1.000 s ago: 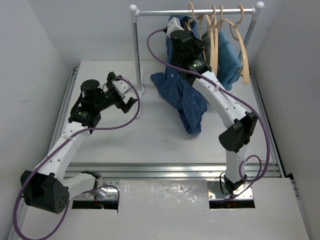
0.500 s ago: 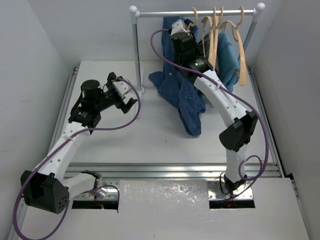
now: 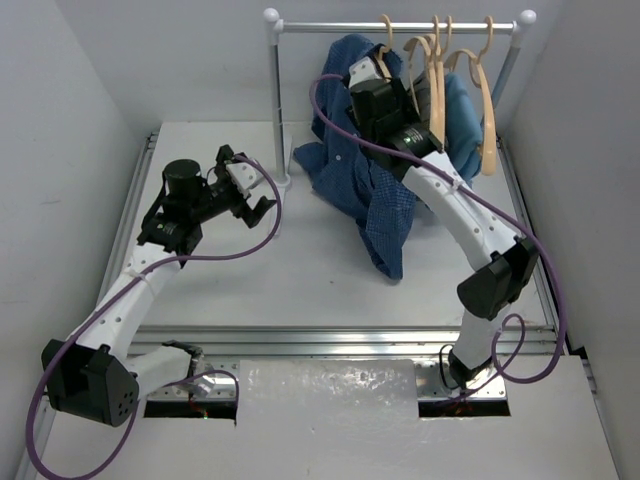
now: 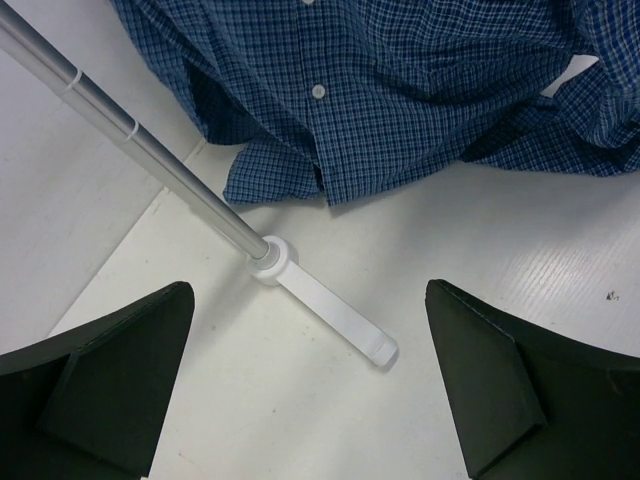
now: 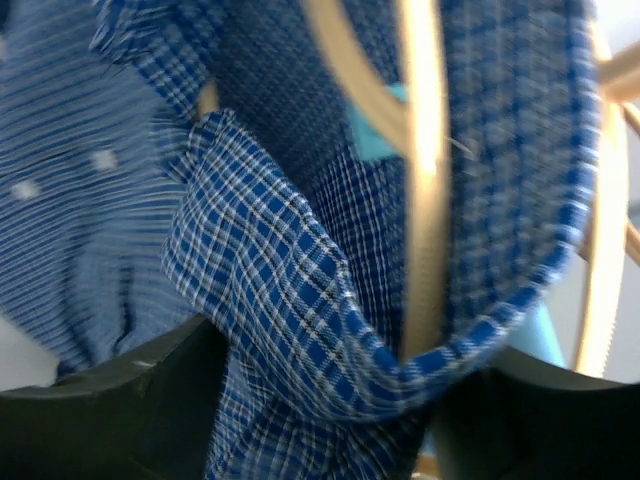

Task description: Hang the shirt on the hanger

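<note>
Handling the shirt (image 3: 365, 190), you should expect limp, light cloth, so take it by the collar. It hangs at the table's (image 3: 250, 290) far edge, over the hanger (image 5: 420, 180). Cloth lies between the right end effector's (image 5: 330, 420) fingers, but I cannot tell whether it grips. The left end effector (image 4: 310, 380) gapes empty.

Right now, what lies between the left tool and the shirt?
Left wrist view: rack pole's base and white foot, otherwise bare table, before the shirt.

white table (image 4: 520, 260) carries rack foot (image 4: 330, 305) and shirt (image 4: 400, 100) edge.
</note>
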Robot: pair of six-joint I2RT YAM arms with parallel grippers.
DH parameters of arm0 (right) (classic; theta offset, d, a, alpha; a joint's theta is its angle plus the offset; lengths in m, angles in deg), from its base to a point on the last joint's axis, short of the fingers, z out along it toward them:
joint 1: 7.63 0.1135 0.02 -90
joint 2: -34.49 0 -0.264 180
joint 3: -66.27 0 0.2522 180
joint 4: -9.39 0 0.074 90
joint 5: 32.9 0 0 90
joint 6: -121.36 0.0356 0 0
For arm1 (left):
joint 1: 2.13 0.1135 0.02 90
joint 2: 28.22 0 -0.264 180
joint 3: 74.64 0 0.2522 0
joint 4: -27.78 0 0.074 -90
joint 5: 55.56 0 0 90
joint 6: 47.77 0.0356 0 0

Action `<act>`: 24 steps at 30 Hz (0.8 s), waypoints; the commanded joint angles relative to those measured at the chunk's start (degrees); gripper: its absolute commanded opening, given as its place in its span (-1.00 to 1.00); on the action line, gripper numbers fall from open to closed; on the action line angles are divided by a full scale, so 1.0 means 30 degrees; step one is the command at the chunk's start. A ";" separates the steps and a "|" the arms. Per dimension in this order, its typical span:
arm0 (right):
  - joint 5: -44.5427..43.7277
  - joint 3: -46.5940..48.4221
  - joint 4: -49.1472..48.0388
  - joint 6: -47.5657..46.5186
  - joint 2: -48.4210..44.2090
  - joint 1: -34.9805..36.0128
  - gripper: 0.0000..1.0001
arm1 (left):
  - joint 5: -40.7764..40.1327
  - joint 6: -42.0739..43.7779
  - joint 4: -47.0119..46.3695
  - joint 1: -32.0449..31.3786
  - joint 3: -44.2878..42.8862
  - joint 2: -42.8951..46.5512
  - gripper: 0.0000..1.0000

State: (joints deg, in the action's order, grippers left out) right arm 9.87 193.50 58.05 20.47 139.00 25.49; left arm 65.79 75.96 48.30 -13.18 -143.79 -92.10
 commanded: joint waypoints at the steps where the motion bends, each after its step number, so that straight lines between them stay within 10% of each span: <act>1: 0.0565 -0.0089 -0.0291 -0.0439 -0.1144 0.0704 0.48 | 0.0359 -0.0318 -0.0146 0.0138 -0.0255 -0.0036 0.97; 13: 0.2113 -0.4037 -0.2637 -0.0354 -0.6443 0.3313 0.98 | 0.0097 -0.0376 -0.0028 0.0138 -0.0167 -0.0036 0.97; 24: 1.6376 -1.6865 -0.5153 0.1991 -1.4033 0.3461 0.98 | -0.2365 -0.1489 0.0147 0.0489 0.1438 0.0461 0.98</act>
State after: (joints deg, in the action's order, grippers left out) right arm 41.52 151.93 47.66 24.66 97.36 35.65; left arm 61.01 73.38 49.05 -12.83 -142.44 -92.23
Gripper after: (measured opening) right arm 0.986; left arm 0.990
